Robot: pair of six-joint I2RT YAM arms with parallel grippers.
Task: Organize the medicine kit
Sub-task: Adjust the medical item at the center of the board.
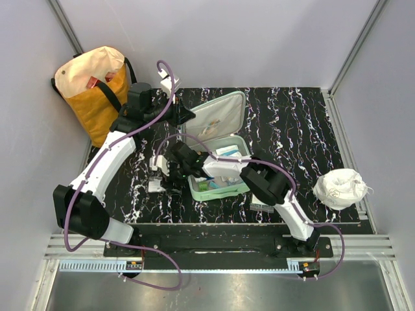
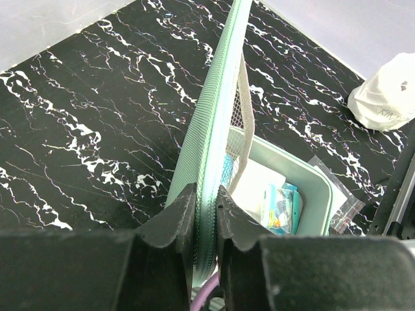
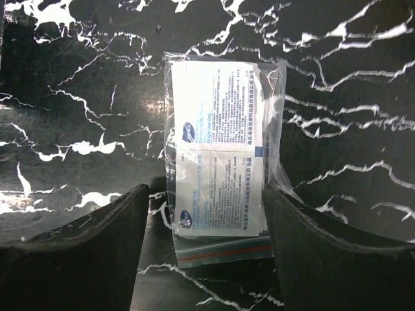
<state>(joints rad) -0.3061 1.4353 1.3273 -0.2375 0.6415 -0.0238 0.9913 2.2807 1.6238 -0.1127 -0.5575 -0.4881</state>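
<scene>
Clamping lid edge of medicine kit (image 1: 224,113), open at centre of table (image 1: 311,129), in left gripper (image 2: 206,191); seeing this from left wrist and overhead. Straddling sachet bag (image 3: 220,162) with right gripper (image 3: 204,191), jaws spread, untouching; barely making it out overhead.

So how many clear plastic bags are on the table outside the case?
2. First bag: left of the medicine kit, between the fingers of the right gripper. Second bag: by its near right corner; arms may hide more.
</scene>
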